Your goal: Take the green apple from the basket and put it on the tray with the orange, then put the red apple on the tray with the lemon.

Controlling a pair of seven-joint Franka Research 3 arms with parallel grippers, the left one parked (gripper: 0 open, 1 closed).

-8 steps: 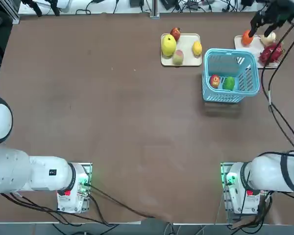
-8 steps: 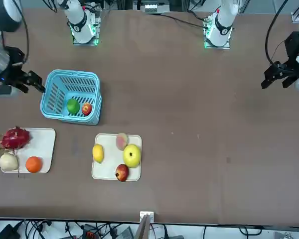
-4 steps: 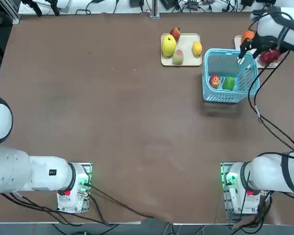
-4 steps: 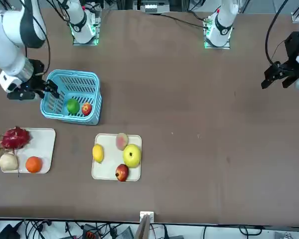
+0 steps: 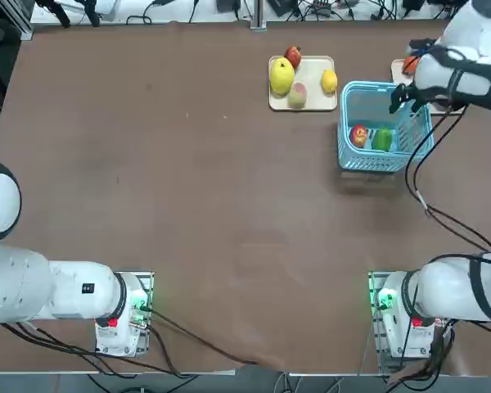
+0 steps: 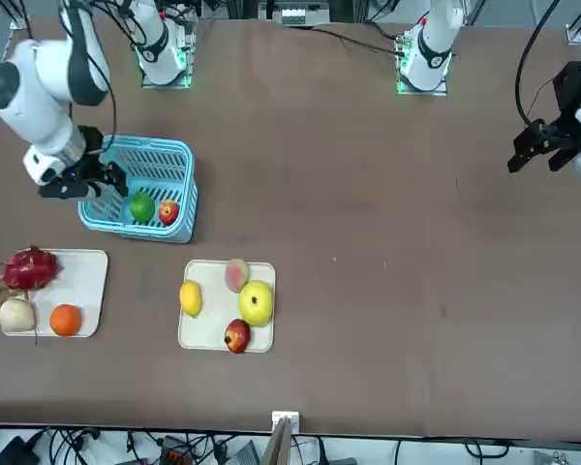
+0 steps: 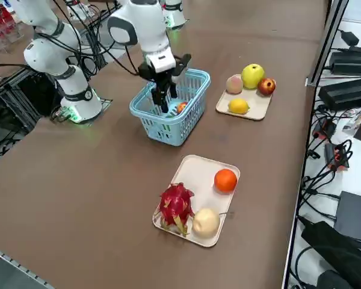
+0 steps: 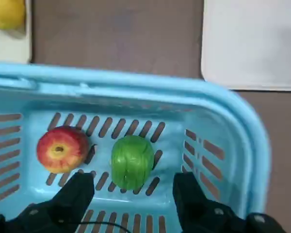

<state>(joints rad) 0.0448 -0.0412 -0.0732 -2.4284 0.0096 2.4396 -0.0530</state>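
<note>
Right gripper [image 8: 132, 191]: poised over the basket, fingers spread wide with nothing between them, tips pointing down toward the basket floor, one either side of the green apple and above it.
Green apple [image 8: 132, 161]: on the slatted floor of the basket, near the middle, untouched.
Red apple [image 8: 62, 149]: beside the green apple on the same floor, on its left as seen from overhead, just apart from it.
Basket [image 5: 416, 139]: light blue, upright on the brown table [image 5: 188, 188], between the two trays.
Tray with the lemon [image 5: 311, 82]: beyond the basket, toward the table's middle; cream-beige.
Lemon [image 5: 329, 80]: at that tray's edge nearest the basket, alongside a big yellow fruit [image 5: 281, 76], a pale peach [image 5: 297, 97] and a dark red apple [image 5: 293, 56].
Tray with the orange [image 7: 195, 174]: beyond the basket toward the robot's right edge of the table, whitish.
Orange [image 7: 225, 180]: on that tray, with a dragon fruit [image 7: 175, 205] and a pale round fruit [image 7: 206, 222] nearby.
</note>
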